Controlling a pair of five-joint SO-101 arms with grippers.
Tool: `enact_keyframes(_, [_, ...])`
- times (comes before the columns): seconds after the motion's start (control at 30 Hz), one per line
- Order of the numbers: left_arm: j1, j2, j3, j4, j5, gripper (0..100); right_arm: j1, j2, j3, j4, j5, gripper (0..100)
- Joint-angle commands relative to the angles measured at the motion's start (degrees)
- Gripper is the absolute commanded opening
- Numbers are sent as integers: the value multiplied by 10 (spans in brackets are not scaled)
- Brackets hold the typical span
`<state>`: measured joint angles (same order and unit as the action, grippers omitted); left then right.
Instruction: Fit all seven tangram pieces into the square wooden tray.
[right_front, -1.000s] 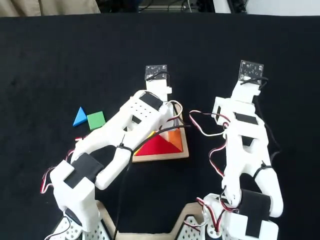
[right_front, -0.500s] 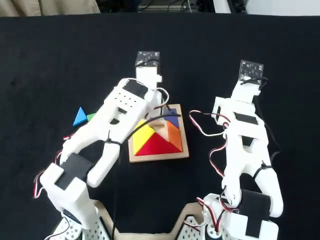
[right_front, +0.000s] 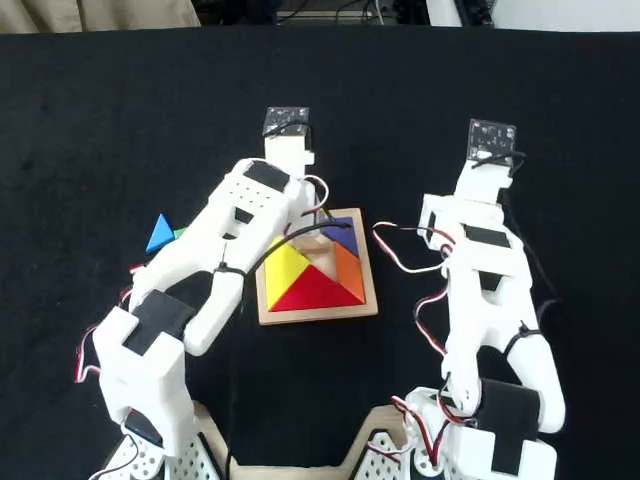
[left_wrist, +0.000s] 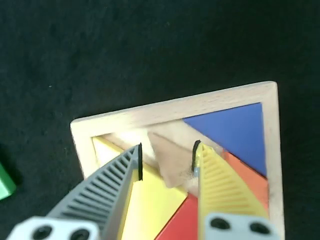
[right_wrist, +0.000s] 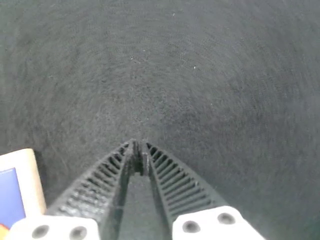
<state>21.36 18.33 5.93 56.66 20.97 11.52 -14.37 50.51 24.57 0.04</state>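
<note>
The square wooden tray (right_front: 366, 306) lies mid-table with a yellow triangle (right_front: 283, 272), a red triangle (right_front: 318, 293), an orange piece (right_front: 351, 271) and a dark blue piece (right_front: 341, 235) in it. Bare wood shows in its middle. My left gripper (left_wrist: 167, 154) hovers open over that bare patch of the tray (left_wrist: 175, 107), holding nothing. A blue triangle (right_front: 159, 234) and a green square (right_front: 181, 234) lie on the cloth to the left, the square partly behind the left arm. My right gripper (right_wrist: 138, 151) is shut and empty above black cloth, to the right of the tray (right_wrist: 22, 172).
Black cloth covers the whole table. The left arm (right_front: 215, 260) slants across the space between the loose pieces and the tray. The right arm (right_front: 485, 270) stands right of the tray. A green edge (left_wrist: 5, 181) shows in the left wrist view.
The left arm has swung leftward and back, uncovering the yellow piece and most of the tray. It now hides part of the green square. The right arm shifted slightly.
</note>
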Motion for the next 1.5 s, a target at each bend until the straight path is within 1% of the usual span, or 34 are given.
enact_keyframes(0.0, [33,-2,-9,-36,-4,180,-11,-2,-28,-11,6,11])
enact_keyframes(0.17, [43,-2,-8,-33,-3,180,-11,-2,-28,-11,6,11])
enact_keyframes(0.3, [41,-11,-11,9,-3,180,-11,-2,-28,-11,6,11])
enact_keyframes(0.4, [22,-48,-34,63,-3,180,-11,-2,-28,-11,6,11])
enact_keyframes(0.5, [-19,-84,-29,86,-2,175,-11,-2,-28,-11,6,11])
enact_keyframes(0.6, [-58,-85,-6,84,-3,97,-11,-2,-28,-11,6,11])
enact_keyframes(0.67, [-65,-69,10,59,-5,24,-11,-2,-28,-11,6,11])
enact_keyframes(0.73, [-64,-47,13,40,-5,47,-11,-2,-28,-10,6,11])
enact_keyframes(0.87, [-41,-18,4,17,-6,50,-11,-2,-28,-10,6,11])
enact_keyframes(1.0, [-19,-2,-20,17,-6,50,-11,-2,-27,-10,6,11])
enact_keyframes(1.47, [-17,102,-108,18,-6,50,-11,-2,-27,-10,6,11])
